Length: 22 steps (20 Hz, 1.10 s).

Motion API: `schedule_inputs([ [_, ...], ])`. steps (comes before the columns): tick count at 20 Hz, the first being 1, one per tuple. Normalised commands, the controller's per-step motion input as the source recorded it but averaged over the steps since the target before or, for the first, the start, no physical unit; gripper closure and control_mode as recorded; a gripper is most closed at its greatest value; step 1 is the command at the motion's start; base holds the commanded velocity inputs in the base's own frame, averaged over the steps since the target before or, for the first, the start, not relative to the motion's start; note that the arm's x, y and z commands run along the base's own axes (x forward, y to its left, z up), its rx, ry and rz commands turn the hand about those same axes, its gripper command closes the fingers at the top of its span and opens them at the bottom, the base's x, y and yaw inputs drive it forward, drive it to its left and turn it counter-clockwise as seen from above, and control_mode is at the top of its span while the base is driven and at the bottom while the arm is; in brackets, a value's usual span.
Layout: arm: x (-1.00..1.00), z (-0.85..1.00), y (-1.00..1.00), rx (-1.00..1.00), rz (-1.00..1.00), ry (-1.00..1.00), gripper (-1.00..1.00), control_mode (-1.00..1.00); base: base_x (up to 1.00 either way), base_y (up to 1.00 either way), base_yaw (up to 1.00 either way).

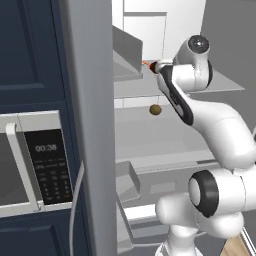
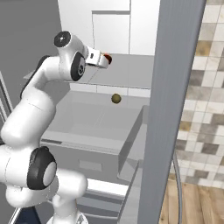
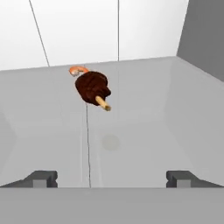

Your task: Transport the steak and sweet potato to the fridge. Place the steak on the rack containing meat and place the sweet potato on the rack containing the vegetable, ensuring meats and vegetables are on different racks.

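Note:
The steak (image 3: 92,87), a dark reddish-brown chunk with a tan edge, lies on the upper rack (image 3: 144,118) of the fridge (image 1: 135,87). It touches the small orange-pink meat (image 3: 76,70) behind it. My gripper (image 3: 111,178) is open and stands a little back from the steak, with nothing between its fingers. From the base views the hand (image 1: 156,66) (image 2: 101,59) reaches in at upper-rack height, with the steak (image 2: 107,58) at its tip. The olive-green vegetable (image 1: 155,109) (image 2: 116,98) sits on the rack below. The sweet potato is out of view.
The open grey fridge door (image 1: 92,125) stands close on the left, and another grey door panel (image 2: 175,109) on the right. A microwave (image 1: 30,165) is set in dark blue cabinets. The wide drawer front (image 1: 165,185) lies under the racks. A tiled wall (image 2: 205,87) is at far right.

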Motion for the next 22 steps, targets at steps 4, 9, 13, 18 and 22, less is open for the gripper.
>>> schedule_inputs([
  [4, -1.00, 0.58, 0.00, 0.14, -0.03, 0.11, -1.00, -1.00, 0.00, 0.00, 0.00],
  [9, -1.00, 0.09, 0.07, 0.10, 0.00, 0.15, -1.00, -1.00, 0.00, 0.00, 0.00],
  [13, -1.00, 0.00, 0.01, 0.01, 0.00, 0.08, -1.00, -1.00, 0.00, 0.00, 0.00],
  [18, -0.99, -0.17, 0.03, -0.04, 0.00, 0.00, -1.00, -1.00, 0.00, 0.00, 0.00],
  [22, -0.82, -0.19, 0.18, -0.05, 0.01, -0.02, -1.00, -1.00, 0.00, 0.00, 0.00],
])
